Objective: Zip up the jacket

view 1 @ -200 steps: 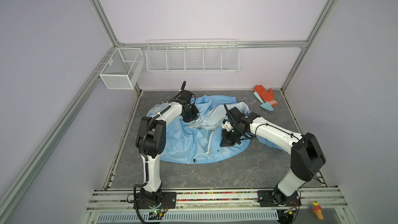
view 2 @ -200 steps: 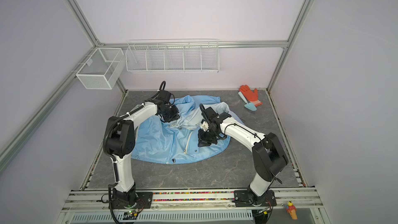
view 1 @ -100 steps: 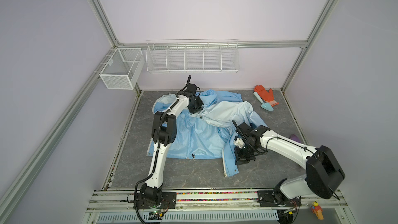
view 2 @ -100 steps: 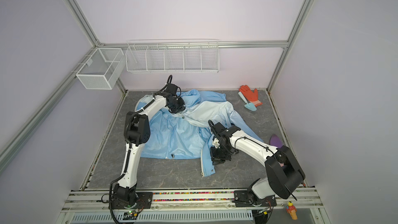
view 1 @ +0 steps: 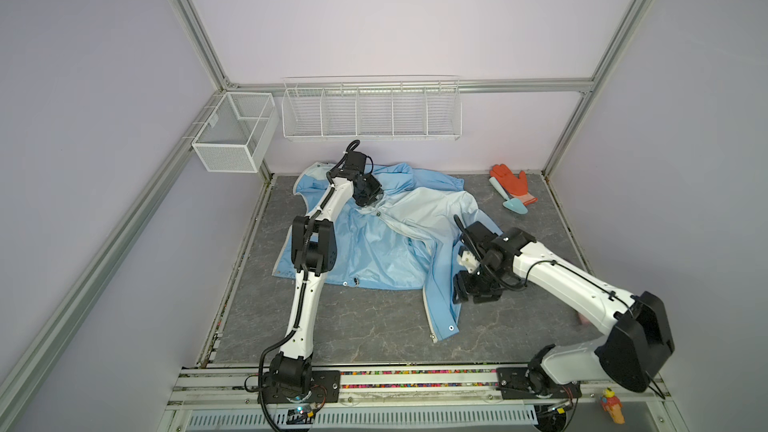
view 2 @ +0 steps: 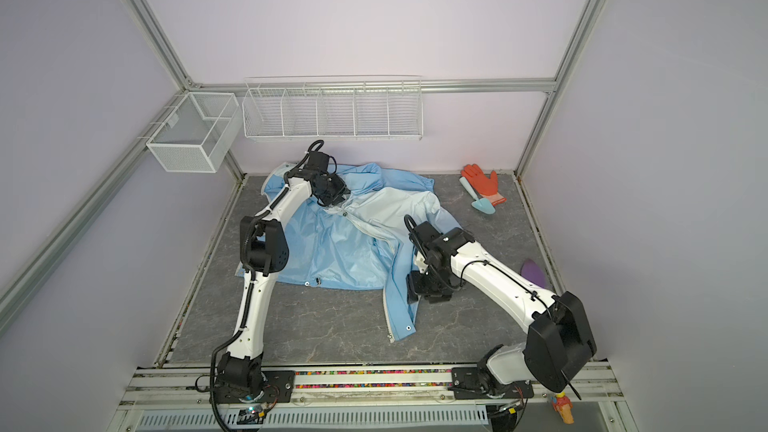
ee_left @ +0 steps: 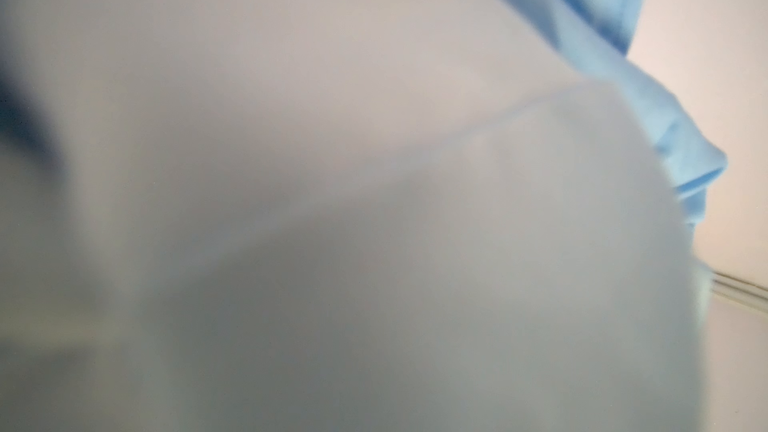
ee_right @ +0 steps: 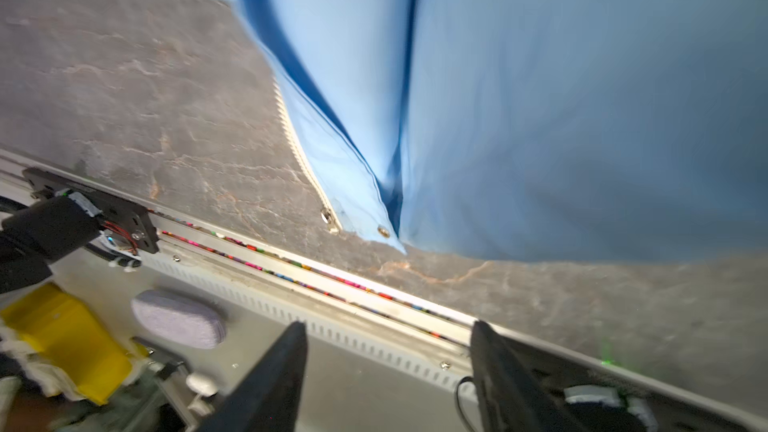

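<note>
Nearest the rail point(view 1: 415, 376), the jacket point(view 1: 382, 243) sends one loose front flap point(view 1: 438, 305) in a narrow strip toward the near edge of the grey table point(view 1: 353, 326). The white zipper point(ee_right: 297, 147) runs along the flap's left side, and a snap button point(ee_right: 383, 231) sits at its corner. The zipper's bottom end lies well apart from the hem point(view 1: 374, 284) of the other front panel, which is further back and to the left. I judge that gap the main hazard. The two halves must meet at the bottom before anything can be zipped, and dragging such thin cloth by one corner is likely to fold or twist it rather than bring it over flat.

The right gripper point(ee_right: 386, 326) stands spread with nothing between its fingers point(ee_right: 270, 380). In both top views it is at the flap's right side; whether it touches the fabric I cannot tell. Closing from there could catch a fold of cloth, or two layers, instead of the zipper tape, and the slippery material might slide out.

Further back, the jacket's body lies spread over the middle and far left of the table. The left gripper point(view 1: 368, 197) sits at the neck end. Its wrist camera is smothered by blurred pale fabric, so I cannot tell whether it pinches the cloth or is parted. If it has no hold, a pull from the near end would drag the whole garment. If it holds and lifts, the front could bunch.

The orange glove point(view 1: 513, 184) in the far right corner is well apart and poses little threat.
</note>
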Robot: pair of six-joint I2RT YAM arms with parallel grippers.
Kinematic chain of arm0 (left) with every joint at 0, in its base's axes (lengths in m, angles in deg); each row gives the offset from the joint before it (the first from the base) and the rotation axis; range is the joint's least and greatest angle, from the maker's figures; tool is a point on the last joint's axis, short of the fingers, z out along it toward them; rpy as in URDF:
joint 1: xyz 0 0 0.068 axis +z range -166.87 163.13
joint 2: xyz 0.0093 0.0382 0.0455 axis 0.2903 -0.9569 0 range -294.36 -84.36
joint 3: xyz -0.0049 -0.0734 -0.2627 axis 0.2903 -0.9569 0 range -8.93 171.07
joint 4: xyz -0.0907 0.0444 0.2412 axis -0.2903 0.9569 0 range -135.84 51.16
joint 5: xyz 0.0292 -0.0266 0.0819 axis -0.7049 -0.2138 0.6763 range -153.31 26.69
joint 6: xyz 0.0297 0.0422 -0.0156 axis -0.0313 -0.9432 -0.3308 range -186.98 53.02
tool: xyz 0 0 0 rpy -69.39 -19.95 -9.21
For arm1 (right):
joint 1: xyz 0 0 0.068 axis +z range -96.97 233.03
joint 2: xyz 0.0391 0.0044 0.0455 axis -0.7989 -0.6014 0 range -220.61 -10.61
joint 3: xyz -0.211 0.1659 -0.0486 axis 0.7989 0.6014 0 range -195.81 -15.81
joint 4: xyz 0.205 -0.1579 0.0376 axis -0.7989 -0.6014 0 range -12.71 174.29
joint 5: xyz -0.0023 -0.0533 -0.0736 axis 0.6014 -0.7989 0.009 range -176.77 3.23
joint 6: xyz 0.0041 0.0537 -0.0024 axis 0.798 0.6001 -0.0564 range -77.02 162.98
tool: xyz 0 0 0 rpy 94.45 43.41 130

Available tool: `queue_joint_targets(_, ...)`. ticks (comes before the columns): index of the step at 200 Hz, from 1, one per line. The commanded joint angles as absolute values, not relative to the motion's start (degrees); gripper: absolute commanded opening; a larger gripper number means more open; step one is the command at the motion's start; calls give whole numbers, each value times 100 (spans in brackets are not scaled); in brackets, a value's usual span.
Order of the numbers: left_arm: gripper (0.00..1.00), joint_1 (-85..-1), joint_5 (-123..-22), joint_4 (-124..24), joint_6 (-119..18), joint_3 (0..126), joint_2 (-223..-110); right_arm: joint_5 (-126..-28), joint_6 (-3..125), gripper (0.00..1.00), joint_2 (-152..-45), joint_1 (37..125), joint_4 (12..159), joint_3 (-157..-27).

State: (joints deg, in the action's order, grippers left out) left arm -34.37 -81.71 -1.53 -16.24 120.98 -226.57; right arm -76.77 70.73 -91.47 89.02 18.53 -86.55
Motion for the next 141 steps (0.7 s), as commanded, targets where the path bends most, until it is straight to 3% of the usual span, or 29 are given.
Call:
queue_joint_targets(1, 40, -3598, -8075, -642, -1619, 11100, -21163, -8604, 6773, 80, -9374, 8862, 1393, -9723)
queue_joint_targets(29, 42, -3608, -7635, -910, -1549, 9199, -19567, -8674, 6414, 83, -10141, 8949, 1849, -10713)
queue_joint_targets(65, 44, -3237, -7450, -737, -1692, 7646, -18169, -8705, 5810, 85, -12035, 9240, 1815, -12852)
queue_joint_targets(107, 23, -3226, -7852, -895, -1735, 6656, -17984, -9702, 5093, 87, -14690, 9559, 930, -16222)
queue_joint_targets(141, 17, -3542, -7926, -1530, -1559, 6097, -18135, -9700, 4784, 94, -15440, 9541, 1725, -16447)
